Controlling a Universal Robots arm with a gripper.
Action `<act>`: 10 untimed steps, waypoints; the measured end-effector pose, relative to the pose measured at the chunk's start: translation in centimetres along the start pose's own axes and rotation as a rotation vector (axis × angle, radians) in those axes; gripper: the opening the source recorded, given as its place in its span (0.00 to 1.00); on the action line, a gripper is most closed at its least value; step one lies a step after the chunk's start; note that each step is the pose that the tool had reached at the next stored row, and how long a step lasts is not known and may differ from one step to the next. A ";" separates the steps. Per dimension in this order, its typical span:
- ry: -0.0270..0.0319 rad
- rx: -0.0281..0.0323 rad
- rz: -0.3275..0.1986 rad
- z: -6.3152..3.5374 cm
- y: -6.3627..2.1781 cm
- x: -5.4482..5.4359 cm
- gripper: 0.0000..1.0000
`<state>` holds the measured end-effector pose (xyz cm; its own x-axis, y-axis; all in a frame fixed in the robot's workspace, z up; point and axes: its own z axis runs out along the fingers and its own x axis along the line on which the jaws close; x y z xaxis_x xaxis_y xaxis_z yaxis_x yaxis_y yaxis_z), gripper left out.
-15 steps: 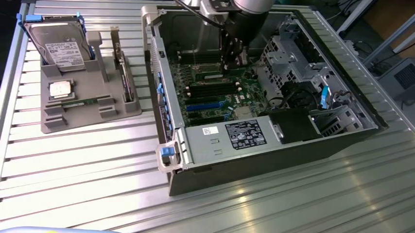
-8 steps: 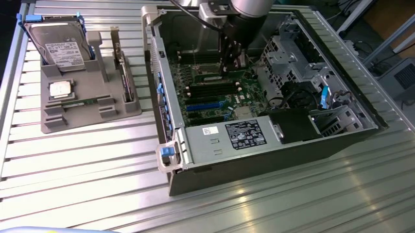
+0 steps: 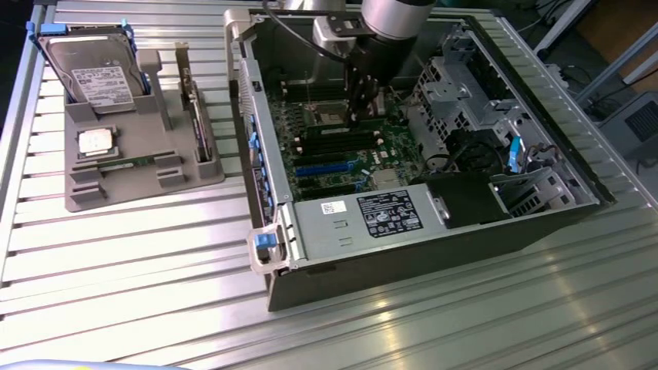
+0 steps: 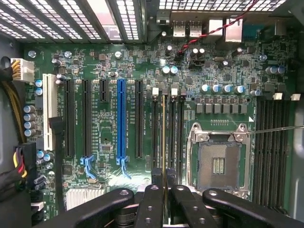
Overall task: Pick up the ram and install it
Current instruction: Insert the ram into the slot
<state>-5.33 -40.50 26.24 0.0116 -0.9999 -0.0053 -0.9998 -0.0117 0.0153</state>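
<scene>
The arm was reaching down into the open computer case (image 3: pixel 308 254), and the gripper (image 3: pixel 362 114) hung low over the motherboard (image 3: pixel 340 154), just beside the empty processor socket (image 3: pixel 331 117). In the wrist view the black fingers (image 4: pixel 153 204) were drawn in narrow, pinching the ram (image 4: pixel 164 142) between them. Seen edge-on from there, the ram was a very thin, long strip, its upper edge a pale golden line running straight away from the gripper (image 4: pixel 164 209). It stood upright on its long edge, lined up along one of the dark memory slots (image 4: pixel 156 128) that ran side by side next to the silver-framed processor socket (image 4: pixel 218 159). Whether it was fully seated in its slot could not be told. White latches sat at the far ends of those slots. A blue expansion slot (image 4: pixel 121 123) lay farther off, on the side away from the socket.

Out on the ribbed metal table (image 3: pixel 154 254), on the exterior view's left, the grey parts tray (image 3: pixel 134 189) held a hard drive (image 3: pixel 92 73) standing in its blue-edged cradle, a small silver processor chip (image 3: pixel 95 142) and a thin green stick (image 3: pixel 129 163) lying flat in a groove.
</scene>
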 end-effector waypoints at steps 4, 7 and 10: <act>0.0001 0.0000 0.002 0.34 0.00 0.0 0.13; 0.0006 0.0000 0.002 0.58 0.01 0.1 0.13; 0.0029 -0.0001 0.016 0.97 0.00 0.2 0.13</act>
<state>-5.34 -40.67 25.27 -0.0043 -1.0000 -0.0022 -0.9999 0.0043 0.0154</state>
